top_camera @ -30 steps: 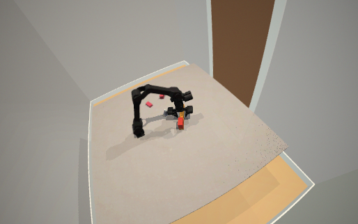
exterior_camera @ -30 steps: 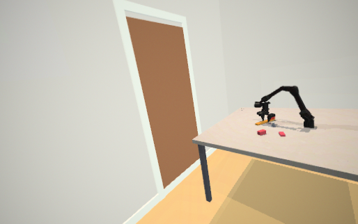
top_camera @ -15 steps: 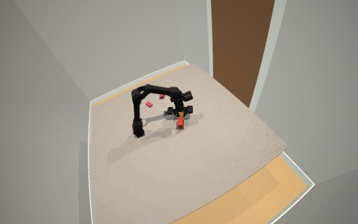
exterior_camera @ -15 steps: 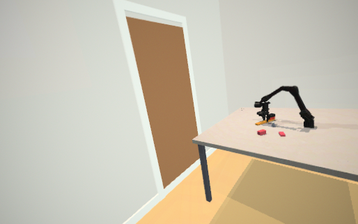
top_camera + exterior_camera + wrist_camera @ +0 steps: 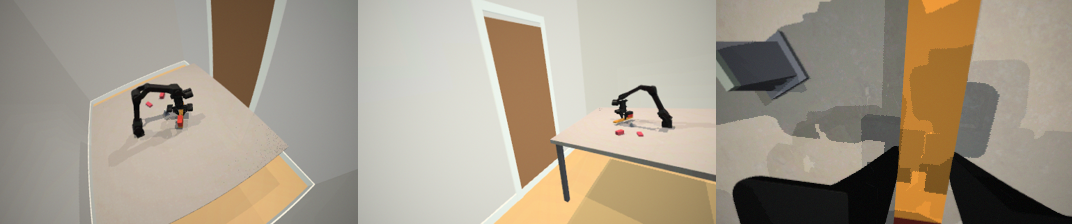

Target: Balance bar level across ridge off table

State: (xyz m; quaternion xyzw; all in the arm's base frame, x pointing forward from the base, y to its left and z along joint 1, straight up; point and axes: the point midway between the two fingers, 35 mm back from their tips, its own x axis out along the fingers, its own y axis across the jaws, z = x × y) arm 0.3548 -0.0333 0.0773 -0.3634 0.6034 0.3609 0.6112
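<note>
The orange bar [image 5: 180,113] [image 5: 617,121] [image 5: 941,30] has a red block [image 5: 180,121] [image 5: 630,116] at one end; only a dark red edge shows at the bottom of the wrist view. My gripper [image 5: 181,110] [image 5: 623,118] [image 5: 923,155] points down and is shut on the bar, one finger against each long side, close to the red block. The small dark grey ridge [image 5: 166,113] [image 5: 632,124] [image 5: 756,60] stands on the table beside the bar, at the left in the wrist view, apart from it. Whether the bar touches the table, I cannot tell.
Two loose red blocks lie on the table [image 5: 139,181] [image 5: 588,132]: a thicker one [image 5: 162,95] [image 5: 619,132] and a flatter one [image 5: 149,104] [image 5: 639,133]. They are on the ridge's side of the bar. The arm's base [image 5: 138,130] [image 5: 666,122] stands beyond the ridge.
</note>
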